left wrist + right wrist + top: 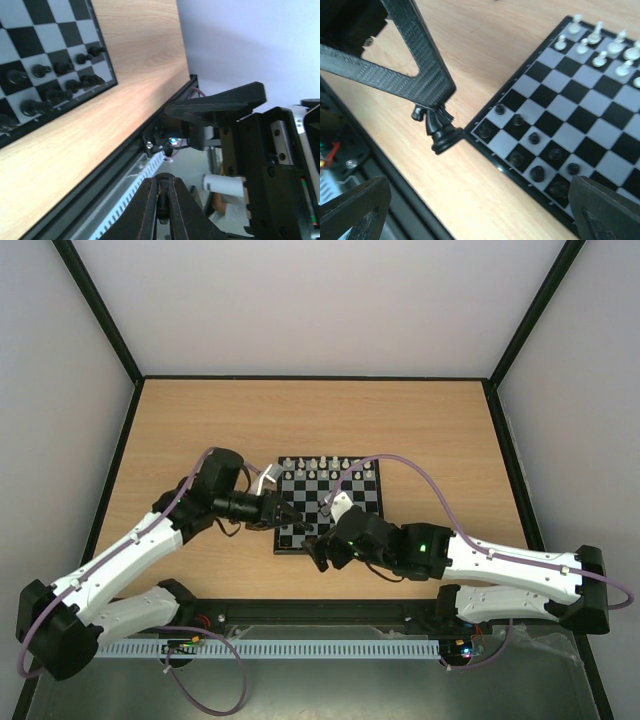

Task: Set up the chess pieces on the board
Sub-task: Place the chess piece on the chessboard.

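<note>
The board [345, 502] lies about midway between the left and right edges of the desk [450, 430], a little closer to the near edge than to the far one. Bare wood runs wide on the left, the right and the far side. Only a narrow strip lies between the board and the near edge, and the right arm covers only part of it.

From above, both arms cover the board's near-left part, so the black chess pieces [534, 137] standing there can hardly be made out. The right wrist view shows them in the two rows nearest that corner. The white pieces [600, 57] stand along the far rows. Both wrist views cut the board off at the frame edge.

The left pincer [161, 192] is closed down to a thin slot. Its own camera shows only a dark sliver between the fingers. The right wrist view makes it plain: a black chess piece [440, 131] is gripped at the fingertips. Its round base is over bare wood just outside the board's near-left corner. A finger hides its top, so its kind is unclear, and I cannot tell whether the base touches the desk.

The right pincer [479, 185] is spread wide with nothing between its fingers, close by over the same corner.
</note>
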Robot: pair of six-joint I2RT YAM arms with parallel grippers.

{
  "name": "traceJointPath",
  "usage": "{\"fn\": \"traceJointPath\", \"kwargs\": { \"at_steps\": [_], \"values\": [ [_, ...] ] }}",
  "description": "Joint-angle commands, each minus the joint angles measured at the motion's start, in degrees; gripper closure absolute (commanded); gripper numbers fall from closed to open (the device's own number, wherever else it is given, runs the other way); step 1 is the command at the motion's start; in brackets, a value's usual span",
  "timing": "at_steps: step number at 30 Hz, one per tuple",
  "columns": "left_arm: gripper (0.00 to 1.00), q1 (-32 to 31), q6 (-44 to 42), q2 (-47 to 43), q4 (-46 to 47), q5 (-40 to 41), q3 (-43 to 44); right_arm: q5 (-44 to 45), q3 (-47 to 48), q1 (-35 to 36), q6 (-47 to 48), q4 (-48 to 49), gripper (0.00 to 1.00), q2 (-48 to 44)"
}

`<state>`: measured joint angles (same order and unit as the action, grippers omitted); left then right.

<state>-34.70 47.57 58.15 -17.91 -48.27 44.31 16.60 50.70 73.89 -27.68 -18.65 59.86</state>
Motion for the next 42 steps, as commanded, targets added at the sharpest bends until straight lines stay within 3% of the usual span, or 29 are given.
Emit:
{"fn": "traceJointPath", "kwargs": {
  "at_steps": [1, 6, 10, 16, 23, 30, 42],
  "values": [
    [0.97, 0.3, -5.3, 2.0, -8.4, 5.1, 4.0, 8.3, 1.9, -0.1, -4.0, -6.2, 0.01, 0.0],
    [0.98, 0.2, -7.5, 3.7, -12.6, 10.5, 7.1, 13.0, 1.2, -1.9, -7.4, -10.0, 0.02, -1.8],
    [0.98, -2.1, -9.0, 5.6, -18.5, 20.7, 12.0, 15.5, -0.2, -5.2, -9.9, -11.5, 0.02, -3.4],
    [0.98, -14.6, -6.6, 12.0, -28.3, 43.4, 21.8, 12.1, -1.5, -13.1, -9.4, -11.5, 0.02, -1.9],
    [0.98, -24.0, -1.8, 22.0, -33.2, 59.6, 24.8, 4.6, -4.2, -21.3, -6.8, -9.7, 0.01, -4.6],
    [0.98, -27.0, 2.8, 28.8, -35.7, 67.7, 26.5, 3.9, -5.0, -21.7, -6.7, -9.1, 0.01, -5.2],
    [0.96, -27.7, 7.6, 32.0, -28.6, 67.4, 22.9, 1.7, -5.5, -21.8, -5.7, -7.8, 0.01, -6.0]
  ]
}}
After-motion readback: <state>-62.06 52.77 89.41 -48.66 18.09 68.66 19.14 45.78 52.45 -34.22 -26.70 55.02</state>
